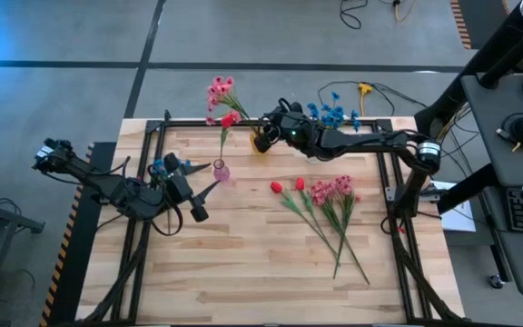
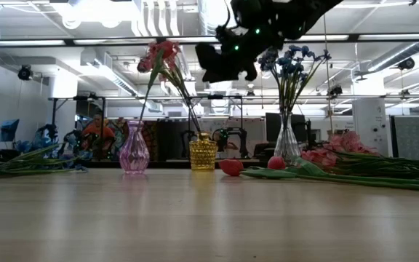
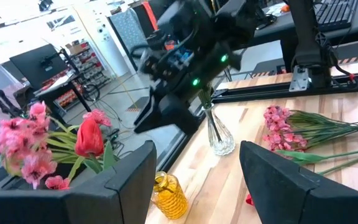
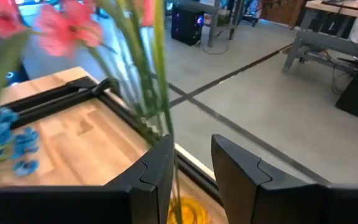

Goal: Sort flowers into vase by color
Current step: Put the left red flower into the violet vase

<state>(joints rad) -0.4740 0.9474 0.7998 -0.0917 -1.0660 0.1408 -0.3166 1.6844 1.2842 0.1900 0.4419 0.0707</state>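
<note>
Three vases stand along the table's far edge. A pink vase (image 1: 221, 170) holds a red flower (image 1: 231, 118). A yellow vase (image 1: 260, 145) holds pink flowers (image 1: 220, 91). A clear vase (image 2: 287, 142) holds blue flowers (image 1: 332, 113). My right gripper (image 4: 191, 168) hovers open just above the yellow vase (image 4: 188, 211), level, with the pink flowers' green stems (image 4: 159, 93) passing down between its fingers. Red tulips (image 1: 287, 186) and pink flowers (image 1: 332, 193) lie on the table at the right. My left gripper (image 3: 197, 168) waits open at the left, holding nothing. My right gripper has a green stem (image 4: 174, 186) running down close along the inner side of one finger (image 4: 157, 165) into the yellow vase. I cannot tell whether finger and stem touch. The other finger (image 4: 241, 168) stands apart from the stem.
Blue flowers (image 4: 11, 143) lie on the table at the left, near my left arm (image 1: 143, 195). The loose flowers' long stems (image 1: 343, 241) reach toward the near edge. A black frame (image 1: 198, 123) rims the table.
</note>
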